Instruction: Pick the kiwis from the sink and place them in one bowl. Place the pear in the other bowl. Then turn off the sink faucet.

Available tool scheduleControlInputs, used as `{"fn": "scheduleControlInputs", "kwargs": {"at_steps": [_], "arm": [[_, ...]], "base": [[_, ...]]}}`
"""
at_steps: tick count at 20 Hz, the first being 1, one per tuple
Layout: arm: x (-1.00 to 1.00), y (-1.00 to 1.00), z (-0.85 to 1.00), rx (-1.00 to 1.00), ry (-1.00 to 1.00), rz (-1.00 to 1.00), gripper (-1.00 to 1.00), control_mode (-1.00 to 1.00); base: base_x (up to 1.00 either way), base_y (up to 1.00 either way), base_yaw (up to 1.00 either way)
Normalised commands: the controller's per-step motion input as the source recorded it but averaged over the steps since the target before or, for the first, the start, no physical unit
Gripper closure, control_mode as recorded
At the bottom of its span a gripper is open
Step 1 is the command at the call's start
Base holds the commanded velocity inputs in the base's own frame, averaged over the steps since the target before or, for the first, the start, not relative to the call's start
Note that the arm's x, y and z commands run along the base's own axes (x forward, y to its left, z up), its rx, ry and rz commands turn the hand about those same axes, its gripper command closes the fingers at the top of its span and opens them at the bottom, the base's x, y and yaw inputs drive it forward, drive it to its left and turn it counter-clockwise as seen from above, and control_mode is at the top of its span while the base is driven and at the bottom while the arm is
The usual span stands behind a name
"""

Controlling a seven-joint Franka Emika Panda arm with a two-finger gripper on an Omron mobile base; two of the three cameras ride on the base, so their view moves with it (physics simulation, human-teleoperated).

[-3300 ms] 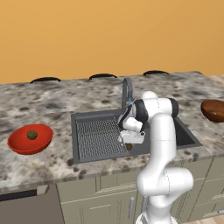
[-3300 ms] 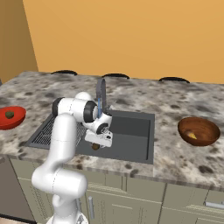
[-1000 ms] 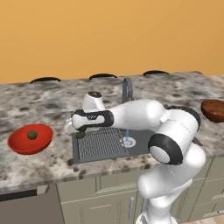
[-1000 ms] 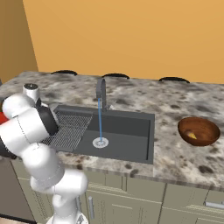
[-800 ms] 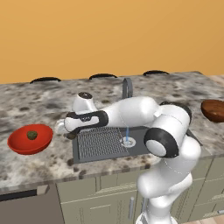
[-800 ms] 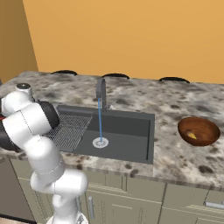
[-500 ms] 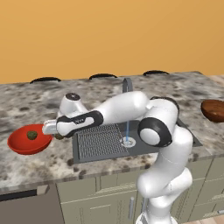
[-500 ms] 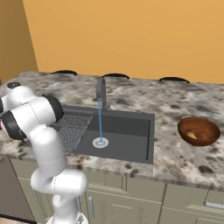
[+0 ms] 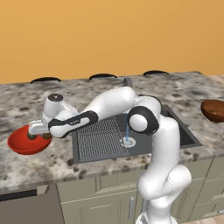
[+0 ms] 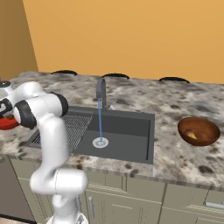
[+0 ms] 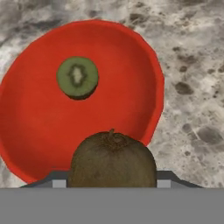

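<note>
Counter (image 9: 52, 162), end effector (image 9: 33, 136) now over red bowl (image 9: 22, 146)

The speckled granite counter (image 9: 100, 168) carried the red bowl (image 9: 19, 146) at nine o'clock of the sunken sink (image 9: 105, 146), and the brown bowl (image 10: 199, 130) at three o'clock.

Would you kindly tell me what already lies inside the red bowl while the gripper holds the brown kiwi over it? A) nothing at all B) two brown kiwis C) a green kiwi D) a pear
C: in the hand view a single green kiwi lies in the red bowl, while the brown kiwi sits in the gripper above the bowl's near rim.
</note>
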Motion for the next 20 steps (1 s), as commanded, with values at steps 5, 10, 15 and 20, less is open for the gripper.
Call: {"fn": "scheduleControlInputs", "kwargs": {"at_steps": [5, 10, 15, 20], "arm": [[0.23, 0.34, -0.12, -0.05, 0.00, 0.00, 1.00, -1.00], [0.02, 0.16, -0.34, -0.06, 0.00, 0.00, 1.00, -1.00], [0.11, 0.13, -0.16, -0.02, 0.00, 0.00, 1.00, -1.00], [0.19, 0.07, -0.20, -0.01, 0.01, 0.00, 1.00, -1.00]], "base": [[0.00, 0.00, 0.00], [0.00, 0.00, 0.00], [0.00, 0.00, 0.00], [0.00, 0.00, 0.00]]}}
